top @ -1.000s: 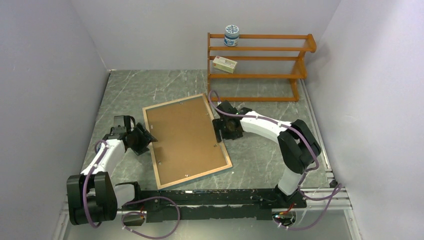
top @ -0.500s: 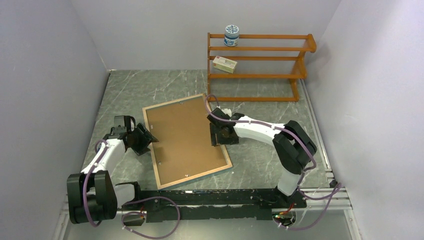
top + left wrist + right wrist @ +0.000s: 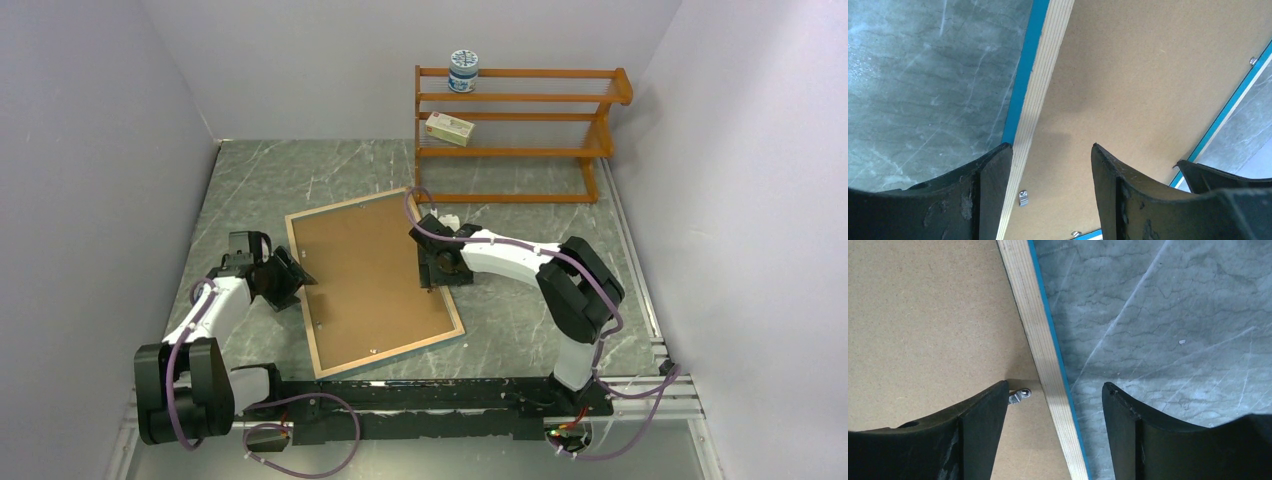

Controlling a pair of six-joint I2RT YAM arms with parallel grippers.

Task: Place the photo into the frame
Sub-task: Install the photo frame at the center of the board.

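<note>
**A:** How far along does it look?

**B:** Late, I'd judge. The frame (image 3: 348, 202) lies face down around the middle of the desk (image 3: 280, 170), turned a little askew, its near corner close to the near edge. The brown backing board (image 3: 370, 275) sits inside the pale wood rim.

**A:** And the photo?

**B:** No view shows it. It may be under the board, against the pane, but I can't confirm that.

**A:** What about the claws?

**B:** Both stand apart, gripping nothing. The left claw (image 3: 1050, 150) straddles the frame's left rim, one finger over the bare desk and the other over the board. The right claw (image 3: 1055, 385) straddles the right rim the same way, with its inner finger just beside a small metal clip (image 3: 1019, 395).

**A:** So what's left?

**B:** Probably turning the clips out to the rim. The one by the right claw seems to point onto the board, not the rim, but it is too small to be sure. Another clip (image 3: 1022, 198) near the left claw is just as hard to read.

**A:** Anything else hidden?

**B:** The frame's blue front and its pane face the desk. The shelf rack (image 3: 520, 100) at the far right corner holds a jar (image 3: 463, 71) and a box (image 3: 449, 129).
</note>
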